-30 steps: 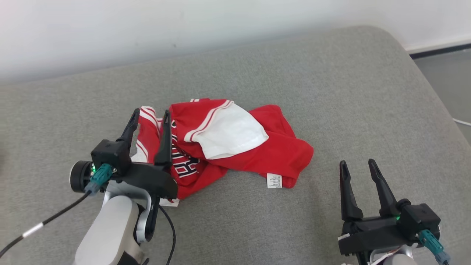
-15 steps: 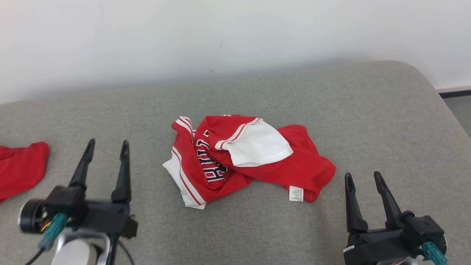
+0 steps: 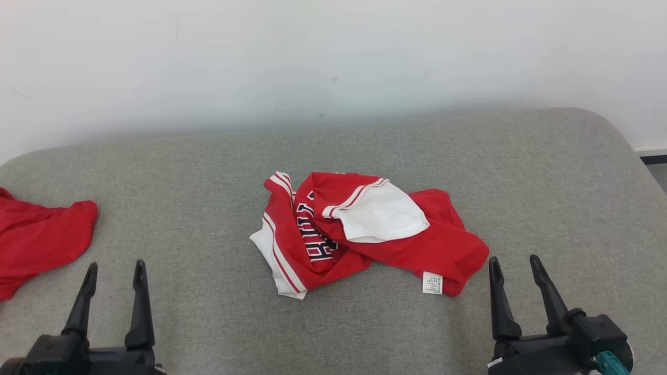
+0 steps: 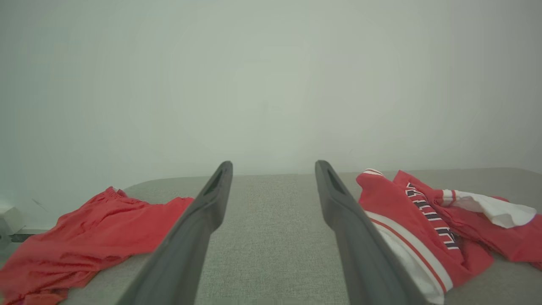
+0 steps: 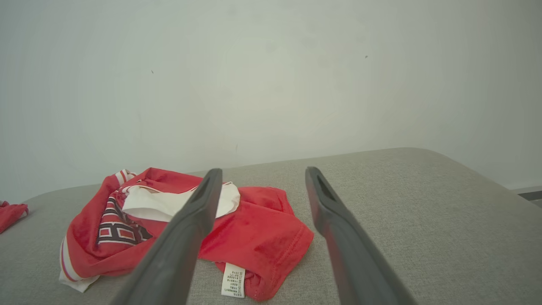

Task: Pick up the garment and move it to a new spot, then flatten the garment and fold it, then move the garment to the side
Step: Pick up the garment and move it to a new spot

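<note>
The garment (image 3: 365, 234) is a red jersey with white trim and dark lettering, lying crumpled in the middle of the grey cushion (image 3: 208, 172). A white care label sticks out at its near right edge. My left gripper (image 3: 114, 265) stands open at the lower left, well apart from the garment (image 4: 423, 220), nothing between its fingers. My right gripper (image 3: 513, 260) stands open at the lower right, just right of the garment's near corner and clear of it. In the right wrist view the garment (image 5: 254, 228) lies ahead and left of the fingers.
A second red cloth (image 3: 36, 239) lies at the cushion's left edge, also in the left wrist view as a red cloth (image 4: 84, 237). A pale wall (image 3: 333, 62) runs behind the cushion. The cushion's right end rounds off toward the floor (image 3: 657, 174).
My left gripper has drawn back from the garment's left edge to the lower left, open throughout. The camera has tilted up and turned left, bringing the second red cloth into view.
</note>
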Available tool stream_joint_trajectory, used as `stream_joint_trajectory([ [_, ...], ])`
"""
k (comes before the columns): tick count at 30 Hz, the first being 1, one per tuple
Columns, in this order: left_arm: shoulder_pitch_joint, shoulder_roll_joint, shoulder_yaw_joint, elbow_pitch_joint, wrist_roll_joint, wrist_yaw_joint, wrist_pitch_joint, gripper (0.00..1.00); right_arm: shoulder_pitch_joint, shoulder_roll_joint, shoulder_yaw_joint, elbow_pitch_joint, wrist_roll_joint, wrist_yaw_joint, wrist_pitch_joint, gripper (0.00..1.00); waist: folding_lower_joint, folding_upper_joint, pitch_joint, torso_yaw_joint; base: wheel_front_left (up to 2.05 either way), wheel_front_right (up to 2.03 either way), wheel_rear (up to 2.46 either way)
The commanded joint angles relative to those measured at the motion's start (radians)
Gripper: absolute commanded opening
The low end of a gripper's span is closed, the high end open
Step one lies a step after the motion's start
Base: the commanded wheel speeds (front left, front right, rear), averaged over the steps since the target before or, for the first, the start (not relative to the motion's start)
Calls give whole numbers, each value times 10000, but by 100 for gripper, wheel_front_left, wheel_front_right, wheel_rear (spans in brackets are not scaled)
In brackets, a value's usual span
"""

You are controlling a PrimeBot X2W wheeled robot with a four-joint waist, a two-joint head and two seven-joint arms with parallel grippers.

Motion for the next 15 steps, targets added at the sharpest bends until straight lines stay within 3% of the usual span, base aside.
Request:
stream_joint_trajectory([
  [1, 189, -90, 86, -30, 78, -35, -33, 100, 127, 20, -1, 31, -72, -22, -6, 100, 1, 0, -22, 31, 0, 0, 0],
  [15, 995, -924, 753, 318, 1125, -450, -34, 100, 263, 20, 102, 861, -542, -22, -6, 100, 1, 0, -147, 83, 0, 0, 0],
])
